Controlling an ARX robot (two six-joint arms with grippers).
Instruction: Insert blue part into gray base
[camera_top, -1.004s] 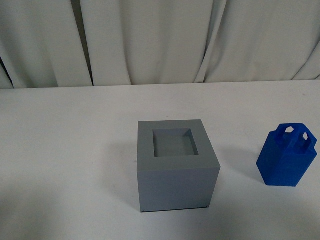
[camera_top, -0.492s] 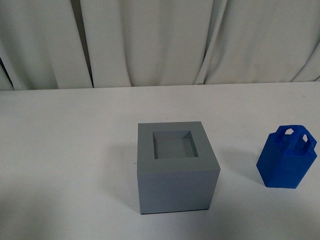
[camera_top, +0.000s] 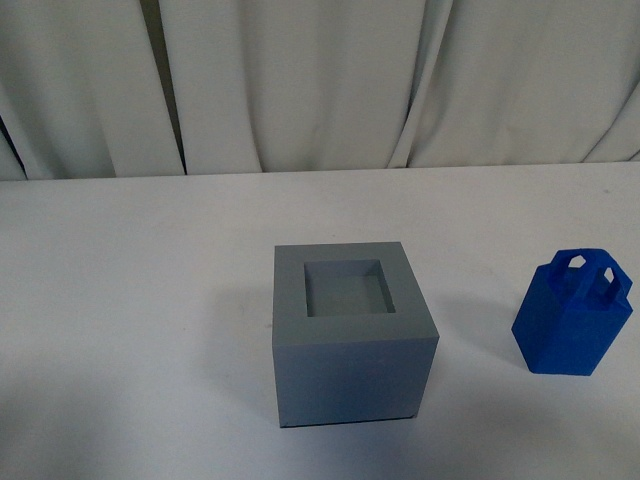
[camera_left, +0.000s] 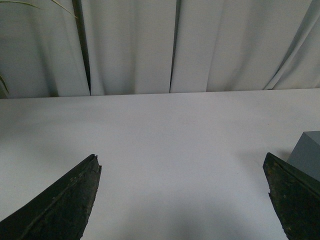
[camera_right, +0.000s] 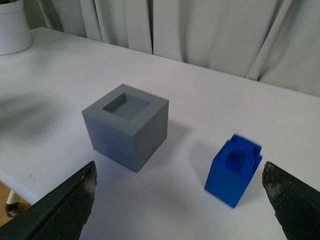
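On the left, the left gripper (camera_left: 180, 165) is wide open and holds nothing. Only white table (camera_left: 150, 130) lies between its two dark fingers, and a corner of the base (camera_left: 307, 152) shows at the edge of its view.

The base (camera_top: 354, 335) stands near the middle of the table, with its square recess facing up and empty. To the right of it, well apart, the part (camera_top: 572, 315) stands upright on the table with its looped handle on top. Nothing touches it.

The right gripper (camera_right: 178, 170) is also wide open and empty. Its camera looks down at both the base (camera_right: 126, 125) and the part (camera_right: 234, 170), so I judge this arm is the one to make the pick.

Several things could go wrong, I think. The part seems turned so that a corner faces the front, while the base sits square, so without a rotation its corners could catch on the rim. A grip on the sloped top could slip. The base is loose on the table, so an off-centre push may slide or tip it.
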